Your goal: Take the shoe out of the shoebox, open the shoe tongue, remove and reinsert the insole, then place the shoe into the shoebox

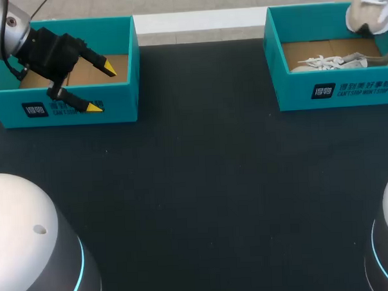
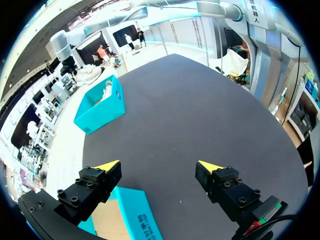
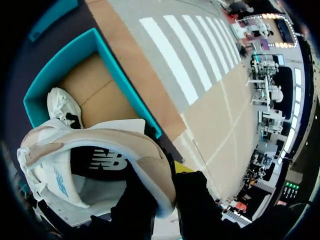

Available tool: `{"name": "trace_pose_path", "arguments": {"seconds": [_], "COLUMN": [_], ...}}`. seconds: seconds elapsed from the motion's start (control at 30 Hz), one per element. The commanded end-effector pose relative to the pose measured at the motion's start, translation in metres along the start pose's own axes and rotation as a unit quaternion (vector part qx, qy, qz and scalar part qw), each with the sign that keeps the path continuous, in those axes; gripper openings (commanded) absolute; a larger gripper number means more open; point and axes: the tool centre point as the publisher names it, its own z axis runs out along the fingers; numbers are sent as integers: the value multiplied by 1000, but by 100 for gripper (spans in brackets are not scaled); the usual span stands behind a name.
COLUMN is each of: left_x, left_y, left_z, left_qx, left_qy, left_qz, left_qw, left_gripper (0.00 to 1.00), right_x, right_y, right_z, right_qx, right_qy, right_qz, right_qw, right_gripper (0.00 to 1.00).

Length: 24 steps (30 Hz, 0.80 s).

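Note:
A beige and white shoe hangs above the back right corner of the right teal shoebox. In the right wrist view my right gripper is shut on the heel collar of this shoe, opening facing the camera. A second white shoe lies on the cardboard floor of that box, also seen under the held shoe. My left gripper is open over the front wall of the left teal shoebox, with nothing between its fingers.
The left shoebox shows a bare cardboard floor below my left gripper. The black tabletop stretches between and in front of the two boxes. The right shoebox stands far ahead in the left wrist view.

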Motion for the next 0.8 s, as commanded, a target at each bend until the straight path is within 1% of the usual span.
{"name": "trace_pose_path", "arguments": {"seconds": [0.03,0.07,0.57,0.6,0.63,0.67,0.8], "left_x": [1,1,1,1,1,1,1], "left_y": [-1,-1,-1,-1,-1,-1,-1], "left_z": [0,0,0,0,0,0,0], "left_qx": [-2,-2,-2,-2,-2,-2,-2], "left_qy": [0,0,0,0,0,0,0], "left_qz": [0,0,0,0,0,0,0], "left_qw": [1000,1000,1000,1000,1000,1000,1000], "left_gripper": [100,100,100,100,100,100,100], "right_x": [11,12,12,13,14,16,19], "right_y": [-13,-16,-16,-19,-20,-21,-22], "right_z": [-8,-7,-7,-5,-5,-6,-10], "right_qx": [-8,-18,-18,-7,-3,6,26], "right_qy": [-59,-58,-58,-50,-31,-25,4], "right_qz": [141,154,154,187,202,221,267], "right_qw": [988,986,986,981,979,975,963], "right_gripper": [0,0,0,0,0,0,0]}}
